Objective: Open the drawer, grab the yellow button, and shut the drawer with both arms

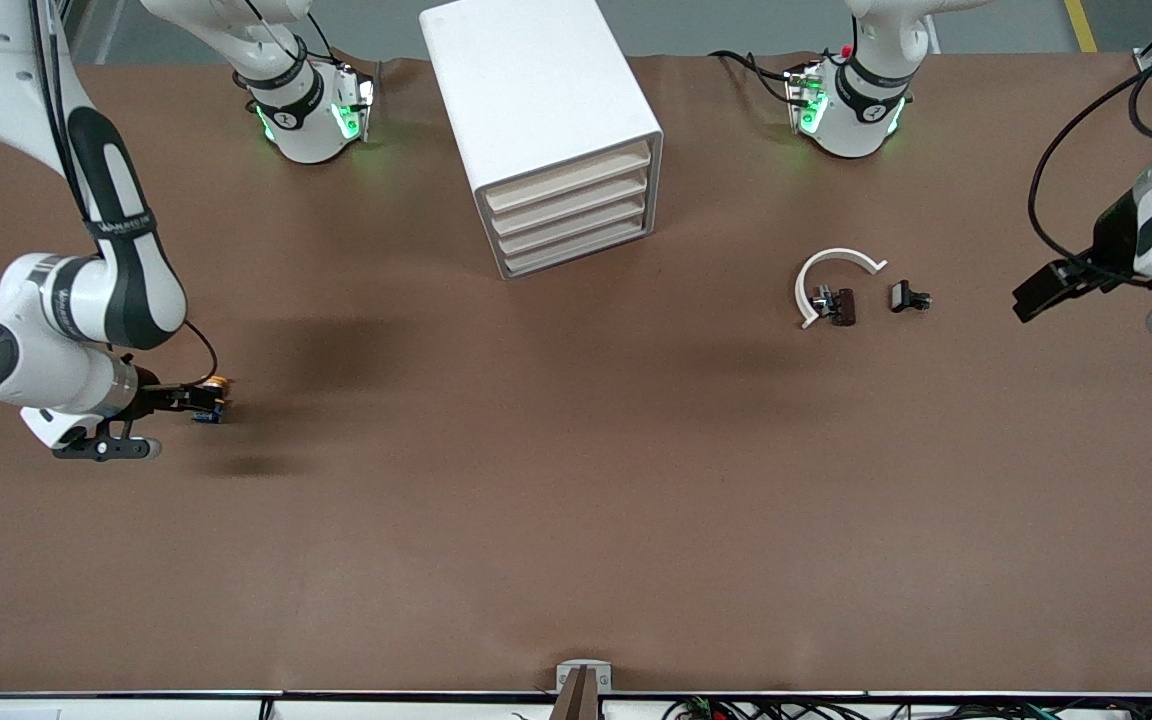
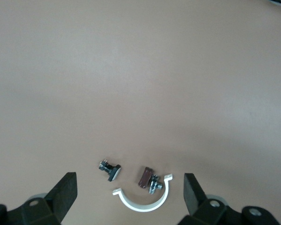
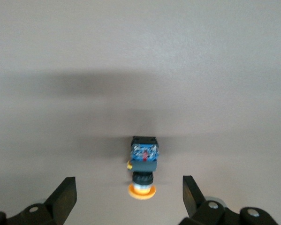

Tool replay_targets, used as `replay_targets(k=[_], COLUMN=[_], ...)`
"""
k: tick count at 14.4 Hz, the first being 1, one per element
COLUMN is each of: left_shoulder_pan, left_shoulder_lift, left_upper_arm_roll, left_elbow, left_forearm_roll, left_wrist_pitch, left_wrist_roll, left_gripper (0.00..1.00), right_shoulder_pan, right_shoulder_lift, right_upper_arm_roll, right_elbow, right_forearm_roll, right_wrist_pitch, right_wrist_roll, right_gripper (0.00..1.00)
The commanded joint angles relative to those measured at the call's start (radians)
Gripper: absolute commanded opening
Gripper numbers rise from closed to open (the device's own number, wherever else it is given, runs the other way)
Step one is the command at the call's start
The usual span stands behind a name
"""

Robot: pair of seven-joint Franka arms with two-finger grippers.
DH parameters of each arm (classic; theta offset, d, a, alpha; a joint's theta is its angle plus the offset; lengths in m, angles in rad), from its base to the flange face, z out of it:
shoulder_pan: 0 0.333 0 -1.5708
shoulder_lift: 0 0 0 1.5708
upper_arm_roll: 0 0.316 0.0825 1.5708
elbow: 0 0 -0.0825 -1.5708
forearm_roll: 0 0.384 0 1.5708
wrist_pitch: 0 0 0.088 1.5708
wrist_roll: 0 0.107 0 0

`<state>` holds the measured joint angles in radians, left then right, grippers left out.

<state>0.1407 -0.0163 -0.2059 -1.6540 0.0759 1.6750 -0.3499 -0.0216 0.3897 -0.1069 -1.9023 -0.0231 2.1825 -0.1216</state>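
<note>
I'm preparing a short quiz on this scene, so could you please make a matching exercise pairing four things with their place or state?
Things:
1. button
2. drawer
3. white curved piece
4. left gripper

Places or states:
A. shut, flush in the cabinet
B. on the table below the open jaws of the right gripper
C. open and holding nothing, toward the left arm's end of the table
D. on the table beside two small dark clips

Pairs: 1-B, 2-A, 3-D, 4-C
</note>
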Motion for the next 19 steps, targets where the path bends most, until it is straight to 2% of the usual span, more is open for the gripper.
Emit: replay_targets(k=[1, 3, 6, 11, 14, 19], left_shoulder_pan=[-0.015, -0.022, -0.082, -0.116, -0.121, -0.107], left_shoulder_lift=[-0.082, -0.122, -0.148, -0.172, -0.179, -0.177], left_upper_arm_roll=[0.054, 0.078, 0.161, 0.154, 0.109, 0.115], left_elbow=[-0.047, -0.075, -0.075, -0.067, -0.07, -0.061], left_forearm_roll=[-0.045, -0.071, -0.073, -0.071, -0.071, -0.071], left_wrist_pitch=[-0.029, -0.044, -0.101, -0.138, -0.139, -0.139], left_wrist_roll=[0.159, 0.228, 0.33, 0.307, 0.243, 0.261], left_gripper=[1.0, 1.0, 1.0, 1.0, 1.0, 1.0], right_shoulder_pan=[0.025, 0.04, 0.071, 0.081, 0.094, 0.088], right_shoulder_lift=[-0.089, -0.147, -0.233, -0.318, -0.325, -0.325], right_upper_arm_roll=[0.004, 0.004, 0.004, 0.004, 0.007, 0.004], right_elbow=[-0.008, -0.008, -0.004, 0.017, 0.103, 0.225], right_forearm_roll=[-0.005, -0.003, -0.005, -0.005, -0.003, -0.001], right_wrist_pitch=[-0.068, -0.119, -0.194, -0.291, -0.42, -0.524], right_wrist_roll=[0.036, 0.042, 0.097, 0.097, 0.1, 0.092], right_gripper=[1.0, 1.0, 1.0, 1.0, 1.0, 1.0])
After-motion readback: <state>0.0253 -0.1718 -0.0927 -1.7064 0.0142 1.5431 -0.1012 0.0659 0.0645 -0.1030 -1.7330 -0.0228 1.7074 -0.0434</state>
